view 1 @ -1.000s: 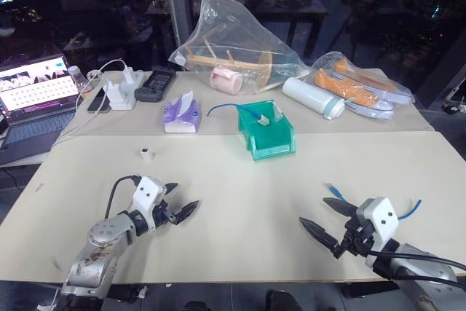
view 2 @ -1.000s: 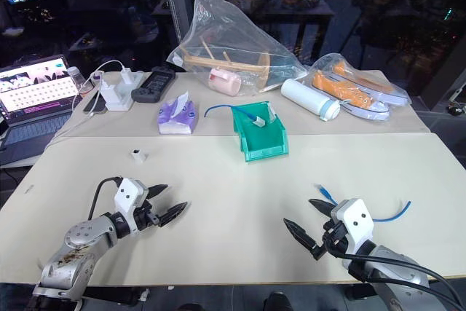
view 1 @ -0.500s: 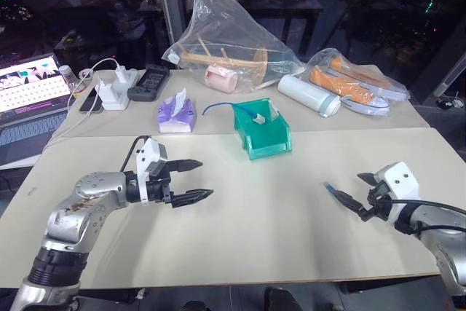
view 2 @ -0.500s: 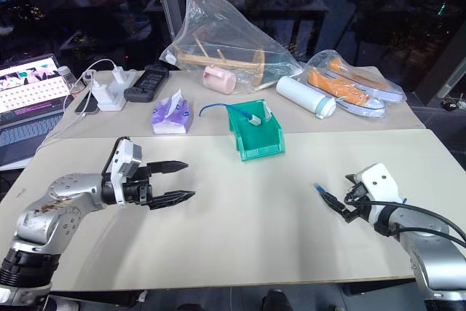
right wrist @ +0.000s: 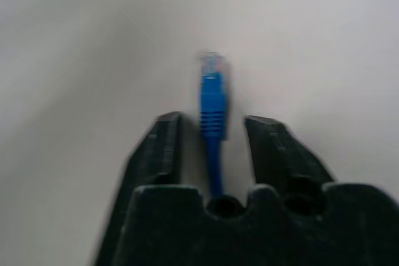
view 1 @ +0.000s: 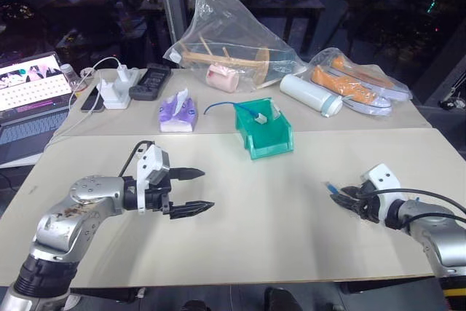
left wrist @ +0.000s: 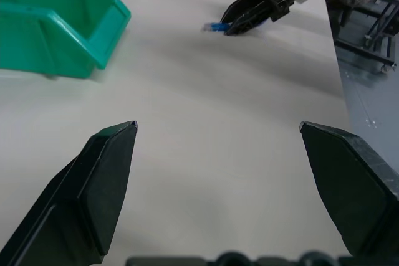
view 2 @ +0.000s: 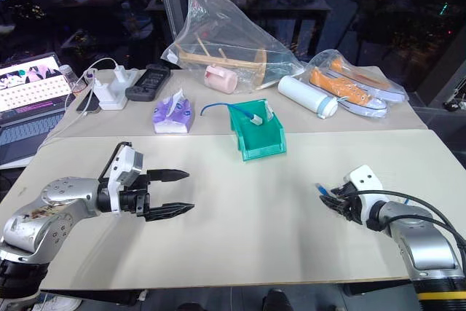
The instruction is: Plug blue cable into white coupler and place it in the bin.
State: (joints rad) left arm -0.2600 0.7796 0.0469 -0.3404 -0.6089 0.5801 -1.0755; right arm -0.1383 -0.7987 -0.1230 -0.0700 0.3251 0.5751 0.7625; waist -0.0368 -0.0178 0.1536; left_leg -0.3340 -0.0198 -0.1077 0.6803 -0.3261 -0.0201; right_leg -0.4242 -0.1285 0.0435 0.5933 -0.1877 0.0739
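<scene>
Fingers of the right gripper (right wrist: pixel 212 129) sit low on the table (view 1: pixel 255 223), nearly together, flanking the blue cable (right wrist: pixel 212 101) just behind its clear plug; whether they actually squeeze it cannot be told. The left gripper (view 1: pixel 195 191) hovers above the table with its jaws spread wide, holding nothing. The bin (view 1: pixel 263 131) stands farther back, with a second blue cable (view 1: pixel 240 109) draped into it.
</scene>
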